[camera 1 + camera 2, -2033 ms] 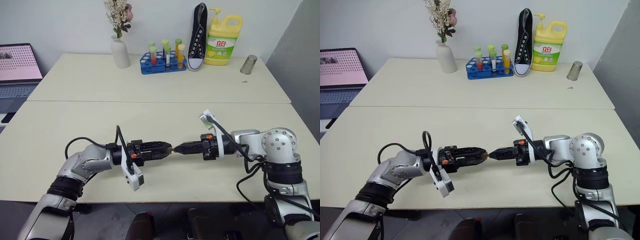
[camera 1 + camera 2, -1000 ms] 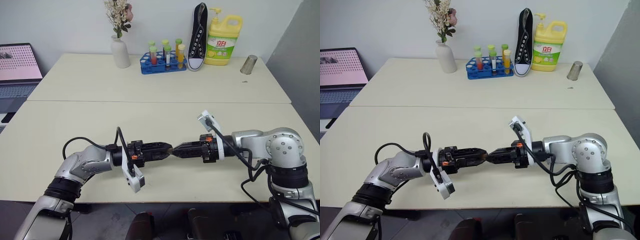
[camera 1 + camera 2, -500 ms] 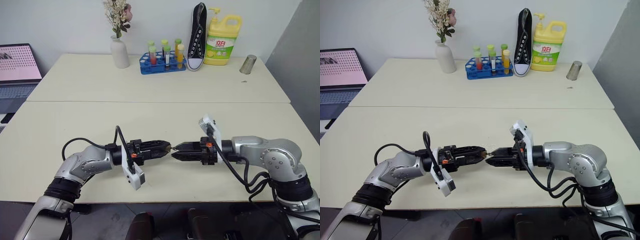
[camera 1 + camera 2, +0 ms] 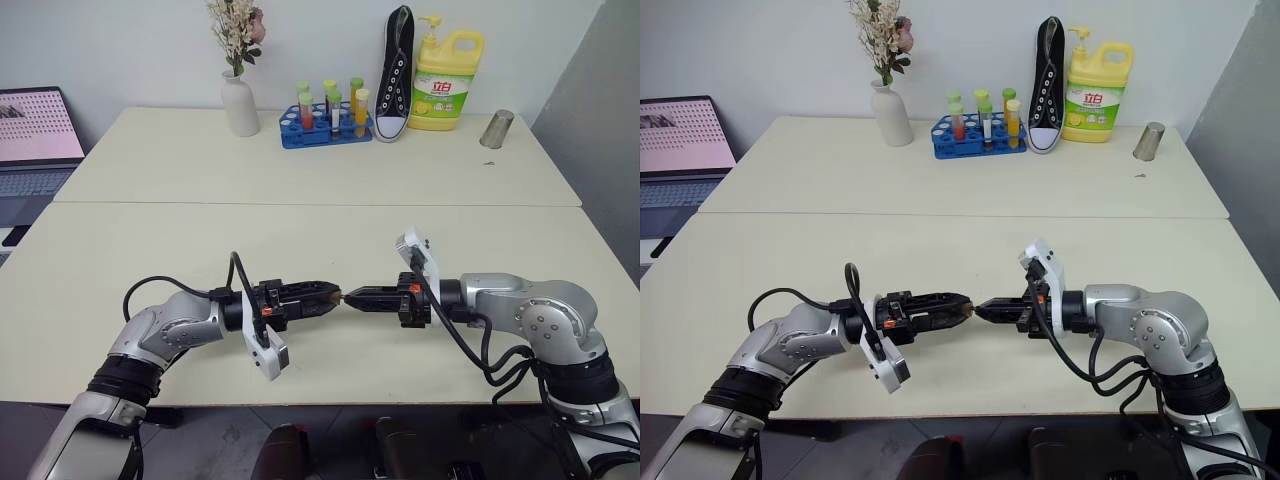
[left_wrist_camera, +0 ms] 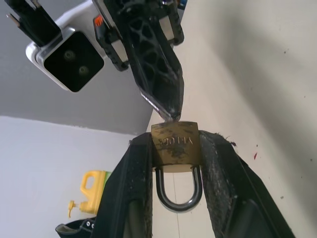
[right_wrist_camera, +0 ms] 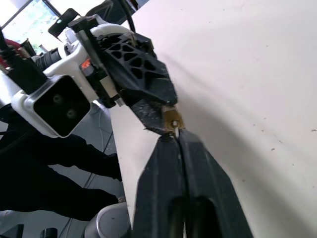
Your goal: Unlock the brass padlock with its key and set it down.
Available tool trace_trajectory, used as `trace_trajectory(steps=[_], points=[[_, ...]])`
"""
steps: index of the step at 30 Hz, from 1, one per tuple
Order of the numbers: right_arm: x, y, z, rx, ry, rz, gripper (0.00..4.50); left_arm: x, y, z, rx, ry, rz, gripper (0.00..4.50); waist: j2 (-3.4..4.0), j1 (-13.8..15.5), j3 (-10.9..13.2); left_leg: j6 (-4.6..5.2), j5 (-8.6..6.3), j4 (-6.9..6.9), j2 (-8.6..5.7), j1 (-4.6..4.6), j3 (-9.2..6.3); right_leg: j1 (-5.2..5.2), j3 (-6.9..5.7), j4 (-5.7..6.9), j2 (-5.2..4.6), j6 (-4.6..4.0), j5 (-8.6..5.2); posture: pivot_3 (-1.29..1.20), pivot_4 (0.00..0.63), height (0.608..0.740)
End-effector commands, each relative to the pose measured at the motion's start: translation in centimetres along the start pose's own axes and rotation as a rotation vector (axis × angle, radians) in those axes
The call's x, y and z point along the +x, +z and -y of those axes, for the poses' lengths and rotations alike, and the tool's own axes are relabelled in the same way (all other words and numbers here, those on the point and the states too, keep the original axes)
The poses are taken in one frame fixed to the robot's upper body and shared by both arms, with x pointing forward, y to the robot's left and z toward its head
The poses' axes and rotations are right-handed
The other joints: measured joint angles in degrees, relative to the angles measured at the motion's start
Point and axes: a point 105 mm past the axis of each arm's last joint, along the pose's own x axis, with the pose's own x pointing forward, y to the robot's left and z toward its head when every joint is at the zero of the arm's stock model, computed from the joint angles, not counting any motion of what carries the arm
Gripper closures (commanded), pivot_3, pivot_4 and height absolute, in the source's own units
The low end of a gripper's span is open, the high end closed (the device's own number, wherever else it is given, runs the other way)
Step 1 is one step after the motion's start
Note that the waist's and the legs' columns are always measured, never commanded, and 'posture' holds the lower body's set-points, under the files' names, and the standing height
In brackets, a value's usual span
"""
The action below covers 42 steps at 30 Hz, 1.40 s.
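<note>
My right gripper (image 6: pixel 174 135) has snapped closed at the one padlock (image 5: pixel 175 147) pinched in my left gripper (image 5: pixel 176 163), near desk's front edge.

- A blue test-tube rack (image 4: pixel 325 128) stands at the far edge of the cream surface (image 4: pixel 300 170).
- Left of the rack: a white vase (image 4: pixel 240 103) with dried flowers.
- Right of the rack: an upright black sneaker (image 4: pixel 396 72), then a yellow detergent bottle (image 4: pixel 447 78), then a metal cup (image 4: pixel 497 129).
- Far left of the rack: a laptop (image 4: pixel 35 140).

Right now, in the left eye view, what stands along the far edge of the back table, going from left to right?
Vase of flowers → blue rack of tubes → black sneaker → yellow detergent bottle → metal cup.
</note>
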Motion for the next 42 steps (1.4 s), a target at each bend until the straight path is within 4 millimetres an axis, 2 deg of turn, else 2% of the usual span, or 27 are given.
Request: trace_trajectory(steps=[1,11,17,25,37,40,42], points=[[-0.1,0.5,-0.7,-0.026,0.036,0.017,4.50,-0.2,0.0,-0.8,0.018,0.030,0.006,3.54,0.00,0.0,0.0,0.00,0.00,0.00,0.00,0.00,0.00,0.00,0.00,0.00,0.00,0.00,0.00,0.00,0.150,0.740],[-0.4,1.2,-1.0,0.060,0.091,0.027,4.50,-0.2,0.3,-0.5,0.022,0.021,0.020,3.54,0.00,0.0,0.0,0.00,0.00,0.00,0.00,0.00,0.01,0.00,0.01,0.00,0.00,-0.20,0.12,0.00,0.150,0.740],[-0.7,1.5,-0.3,0.289,0.126,-0.023,4.50,-0.1,0.5,-0.4,0.026,0.017,0.034,3.54,0.00,0.0,0.0,0.00,0.00,0.00,0.01,0.00,0.00,0.00,0.00,0.02,0.00,-0.25,0.15,0.00,0.150,0.740],[-0.4,1.7,0.3,0.429,0.148,-0.049,4.50,0.0,1.0,-0.1,0.040,0.010,0.050,3.54,0.00,-0.1,0.0,0.00,0.00,-0.01,-0.01,-0.01,0.01,0.00,0.00,0.01,-0.01,-0.25,0.15,0.00,0.150,0.740],[0.0,2.2,-1.4,0.348,0.185,-0.028,4.50,0.0,0.9,0.0,0.026,0.025,0.028,3.54,0.00,-0.1,0.0,0.00,0.00,-0.02,0.00,-0.03,0.01,0.00,0.01,0.00,-0.01,-0.19,0.11,0.00,0.150,0.740],[0.0,2.3,-1.3,0.288,0.139,-0.012,3.90,-0.1,0.7,-0.1,0.022,0.030,0.017,3.54,0.01,-0.1,0.0,0.00,0.00,-0.02,0.00,-0.03,0.00,0.00,0.00,0.00,-0.01,-0.17,0.10,0.00,0.150,0.740],[-0.1,1.9,-1.4,0.217,0.098,-0.014,3.17,-0.1,0.6,-0.2,0.024,0.033,0.015,3.54,0.01,-0.1,0.0,0.00,0.00,-0.03,0.00,-0.03,0.00,-0.01,0.00,0.00,0.00,-0.14,0.08,0.00,0.150,0.740]])
